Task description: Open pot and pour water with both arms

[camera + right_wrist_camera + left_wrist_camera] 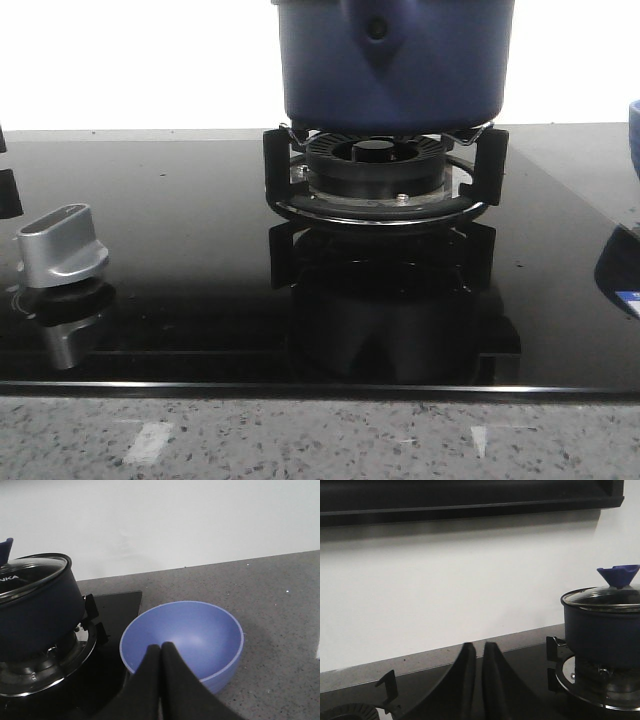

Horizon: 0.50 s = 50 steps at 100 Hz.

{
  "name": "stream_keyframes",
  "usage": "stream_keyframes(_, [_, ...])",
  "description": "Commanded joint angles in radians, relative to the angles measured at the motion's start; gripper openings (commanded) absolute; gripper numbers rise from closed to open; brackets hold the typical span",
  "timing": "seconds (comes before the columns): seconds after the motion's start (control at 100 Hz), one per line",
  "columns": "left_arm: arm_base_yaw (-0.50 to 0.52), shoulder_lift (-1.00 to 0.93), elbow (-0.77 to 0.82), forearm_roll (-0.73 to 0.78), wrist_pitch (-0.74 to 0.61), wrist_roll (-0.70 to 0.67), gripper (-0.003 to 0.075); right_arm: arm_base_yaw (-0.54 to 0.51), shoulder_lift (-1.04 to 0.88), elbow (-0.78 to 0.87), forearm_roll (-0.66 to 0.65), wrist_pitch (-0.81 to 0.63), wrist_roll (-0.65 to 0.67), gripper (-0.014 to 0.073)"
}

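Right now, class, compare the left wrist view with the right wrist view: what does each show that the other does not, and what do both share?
Only the left wrist view shows the blue lid knob whole, a second burner and the left gripper, closed on nothing. Only the right wrist view shows the empty blue bowl, standing on the grey counter, and the right gripper, also closed. Both show the pot, its glass lid on, sitting on its burner.

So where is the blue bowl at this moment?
The blue bowl sits on the grey counter just right of the stove, beside the pot; the front view shows only its edge at far right.
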Motion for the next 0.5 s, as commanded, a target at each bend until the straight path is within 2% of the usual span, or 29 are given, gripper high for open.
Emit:
stream_keyframes(0.0, [0.003, 0.011, -0.020, -0.049, 0.032, -0.006, -0.0020, 0.003, 0.009, -0.024, -0.011, -0.073, -0.007, -0.0074])
stream_keyframes(0.27, [0.003, 0.011, -0.012, -0.041, 0.023, -0.006, -0.0020, 0.003, 0.009, -0.024, -0.011, -0.073, -0.007, -0.0074])
stream_keyframes(0.33, [0.003, 0.011, -0.008, 0.075, 0.031, -0.028, -0.0020, 0.003, 0.009, -0.024, -0.011, -0.073, -0.007, -0.0074])
stream_keyframes(0.37, [0.003, 0.011, -0.007, 0.230, 0.055, -0.155, -0.0020, 0.003, 0.009, -0.024, -0.011, -0.073, -0.007, -0.0074])
stream_keyframes(0.4, [0.003, 0.011, -0.007, 0.453, 0.073, -0.306, -0.0020, 0.003, 0.009, -0.024, -0.011, -0.073, -0.007, -0.0074])
stream_keyframes(0.41, [0.003, 0.011, -0.007, 0.502, 0.074, -0.401, -0.0020, 0.003, 0.009, -0.024, -0.011, -0.073, -0.007, -0.0074])
stream_keyframes(0.43, [0.003, 0.011, -0.007, 0.651, 0.077, -0.505, -0.0020, 0.003, 0.009, -0.024, -0.011, -0.073, -0.007, -0.0074])
stream_keyframes(0.48, [0.005, 0.011, 0.002, 0.996, 0.082, -0.958, -0.0020, 0.003, 0.009, -0.024, -0.011, -0.073, -0.007, -0.0074])
stream_keyframes(0.49, [0.005, 0.011, 0.004, 1.090, 0.082, -1.014, -0.0020, 0.003, 0.009, -0.024, -0.011, -0.073, -0.007, -0.0074])
